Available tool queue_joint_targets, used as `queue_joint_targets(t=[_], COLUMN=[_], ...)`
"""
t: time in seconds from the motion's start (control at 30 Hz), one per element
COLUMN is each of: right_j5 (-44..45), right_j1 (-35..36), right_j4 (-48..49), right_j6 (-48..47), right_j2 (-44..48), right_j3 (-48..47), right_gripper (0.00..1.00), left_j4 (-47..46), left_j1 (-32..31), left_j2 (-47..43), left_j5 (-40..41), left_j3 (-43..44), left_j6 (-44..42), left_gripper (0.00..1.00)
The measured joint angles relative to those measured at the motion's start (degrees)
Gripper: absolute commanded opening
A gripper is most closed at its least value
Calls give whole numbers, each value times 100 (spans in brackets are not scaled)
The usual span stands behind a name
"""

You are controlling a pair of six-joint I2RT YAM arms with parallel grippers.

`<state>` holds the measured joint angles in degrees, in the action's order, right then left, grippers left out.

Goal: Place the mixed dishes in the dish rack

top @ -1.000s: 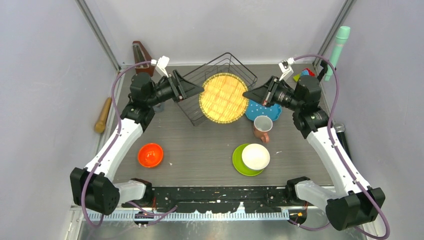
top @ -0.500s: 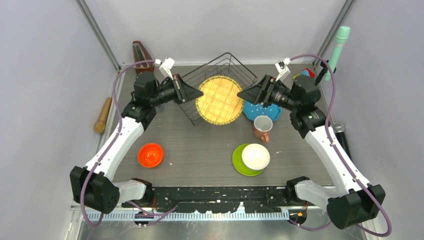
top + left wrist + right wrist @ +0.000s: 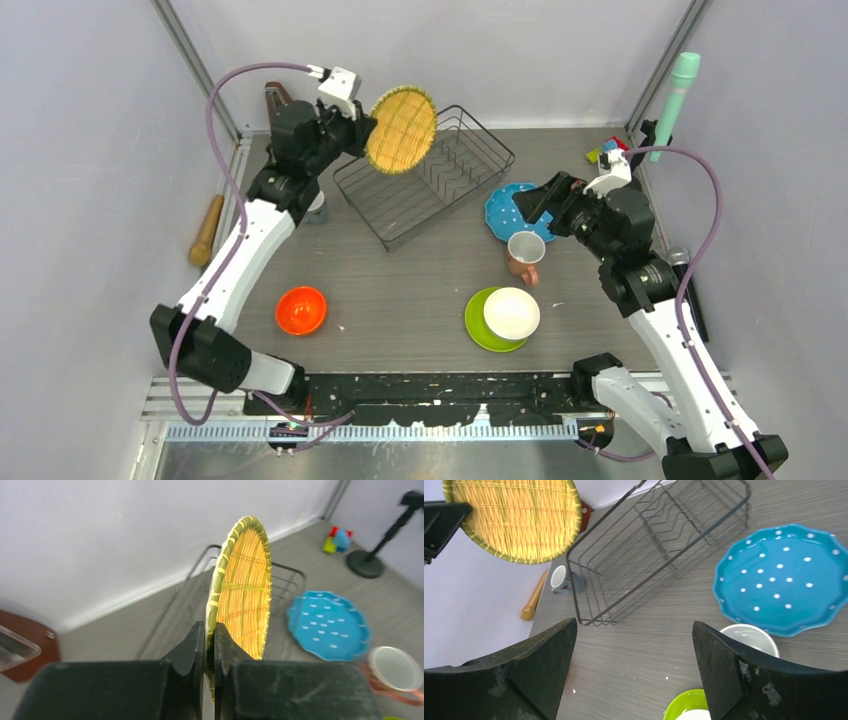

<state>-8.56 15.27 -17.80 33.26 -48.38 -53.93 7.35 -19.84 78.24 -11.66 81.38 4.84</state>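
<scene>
left gripper (image 3: 210, 635): clenched on the round yellow woven plate (image 3: 245, 590). the near rim is pinched between the two fingers, and the plate stands on edge, rising above and beyond the jaws.
why held so: on its edge the plate can probably slip between the upright tines. lying flat it would only rest on top of them.
dish rack (image 3: 425, 180): on the table, below and beyond the left jaws, apart from the plate. i see no dish in it, so i judge the loading has hardly begun.
right gripper (image 3: 634, 630): released, jaws spread wide with nothing between them. the rack is ahead of the jaws to the left, and the teal-blue plate (image 3: 784, 580) is ahead to the right.
why it hangs there: perhaps to leave the left arm a free way, perhaps to take the teal-blue plate. i cannot tell which.
left wrist view: it shows the pinch on the rim most closely.
right wrist view: it shows the small grey-blue mug (image 3: 561, 577) just beside the far-left corner of the rack. from above the left arm nearly hides it.
top view: it shows the orange bowl (image 3: 301, 309), and the white bowl (image 3: 511, 313) sitting on the lime green plate (image 3: 474, 330), both far behind the jaws and outside the rack.
</scene>
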Motion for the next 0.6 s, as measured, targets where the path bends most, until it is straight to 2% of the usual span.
queue_joint_targets(t=[0.3,0.6], right_j5=[669,1010], right_j1=[0,0], right_j4=[-164,-155], right_j6=[-348,-518], right_j2=[254,326], right_j3=[214,361], right_gripper=[92,92], left_j4=[-946,-1419], left_j1=[-240,-341], left_j2=[1394,2653], left_j5=[407,809], left_j3=[356,826], left_j6=[-1956,-2684], left_gripper=[0,0])
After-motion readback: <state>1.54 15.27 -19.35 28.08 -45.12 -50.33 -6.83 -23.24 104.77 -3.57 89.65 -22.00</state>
